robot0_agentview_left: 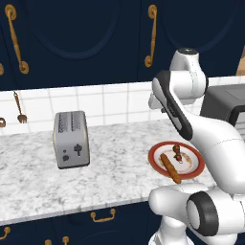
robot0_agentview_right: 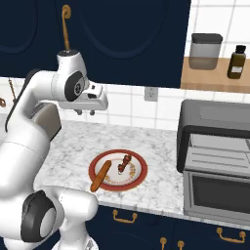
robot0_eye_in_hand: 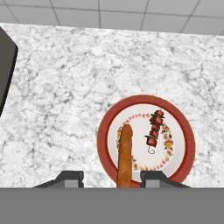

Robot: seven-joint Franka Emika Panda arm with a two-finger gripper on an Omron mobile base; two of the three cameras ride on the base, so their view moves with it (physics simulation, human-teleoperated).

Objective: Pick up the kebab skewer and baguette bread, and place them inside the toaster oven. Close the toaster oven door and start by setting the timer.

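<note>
While my two-finger gripper [robot0_eye_in_hand: 111,176] hangs high above the counter, jaws partly apart and empty, the slim orange-brown baguette bread [robot0_eye_in_hand: 124,155] lies below between the fingertips, its long axis running away from me. Beside it on the red-rimmed plate [robot0_eye_in_hand: 187,131] rests the short kebab skewer [robot0_eye_in_hand: 154,130]. To the right, the dark grey toaster oven [robot0_agentview_right: 215,122] has its door [robot0_agentview_right: 217,193] dropped open; nothing blocks a straight descent.

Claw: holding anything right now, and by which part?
Nothing held. The claw hangs open above the counter; the orange-brown baguette bread and dark red kebab skewer lie on the red-rimmed plate.
</note>
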